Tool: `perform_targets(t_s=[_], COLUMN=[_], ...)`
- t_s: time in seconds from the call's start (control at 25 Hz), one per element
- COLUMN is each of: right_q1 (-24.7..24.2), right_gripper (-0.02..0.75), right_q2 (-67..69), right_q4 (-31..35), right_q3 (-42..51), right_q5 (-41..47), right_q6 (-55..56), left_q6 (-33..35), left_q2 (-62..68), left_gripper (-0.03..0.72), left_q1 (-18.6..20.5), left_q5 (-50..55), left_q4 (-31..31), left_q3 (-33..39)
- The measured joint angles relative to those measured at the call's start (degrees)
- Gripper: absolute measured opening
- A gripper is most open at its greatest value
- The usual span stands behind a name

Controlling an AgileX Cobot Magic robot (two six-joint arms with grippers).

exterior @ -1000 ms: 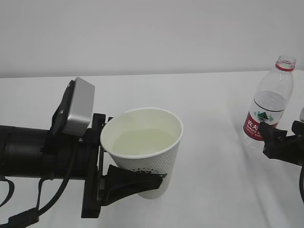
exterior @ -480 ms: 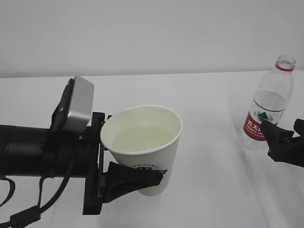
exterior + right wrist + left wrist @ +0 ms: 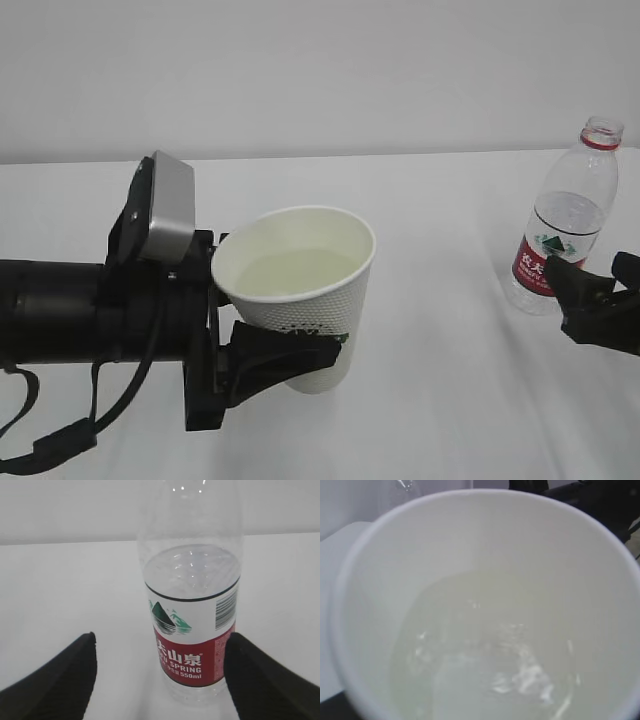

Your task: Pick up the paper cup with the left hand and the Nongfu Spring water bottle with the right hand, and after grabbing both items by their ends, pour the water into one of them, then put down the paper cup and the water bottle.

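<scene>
My left gripper (image 3: 265, 335) is shut on the white paper cup (image 3: 322, 318), one black finger under its side and the other hidden behind it. The cup hangs above the table, slightly tilted, with a pale pool of water (image 3: 297, 272) inside. The left wrist view is filled by the cup (image 3: 380, 575) and the rippling water (image 3: 490, 665); the fingers are hidden there. The Nongfu Spring water bottle (image 3: 566, 222) stands upright and capless at the far right. My right gripper (image 3: 590, 272) is open just in front of it. The bottle (image 3: 192, 630) sits off-centre between the fingers, at the right finger (image 3: 255, 675).
A white table (image 3: 450, 200) runs back to a plain pale wall. The left arm's silver-grey block (image 3: 170, 210) and trailing black cable (image 3: 60, 440) fill the lower left. Part of the other arm shows dark at the top right of the left wrist view.
The left arm has moved the cup slightly back. The right gripper has hardly moved, still open at the standing bottle.
</scene>
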Motion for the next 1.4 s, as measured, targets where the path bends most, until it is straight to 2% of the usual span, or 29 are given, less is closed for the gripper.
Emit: perform_targets(t_s=[0.32, 1.4], right_q1=[0.0, 0.0], right_gripper=[0.596, 0.595], right_q2=[0.0, 0.0], right_q4=[-0.2, -0.5], right_q3=[0.0, 0.0], right_q5=[0.0, 0.0], right_q6=[0.0, 0.0], left_q6=[0.3, 16.9], left_q2=[0.0, 0.0], left_gripper=[0.528, 0.505], left_q1=[0.0, 0.0], left_q5=[1.1, 5.2], left_q4=[-5.9, -33.9], left_q3=[0.1, 0.1])
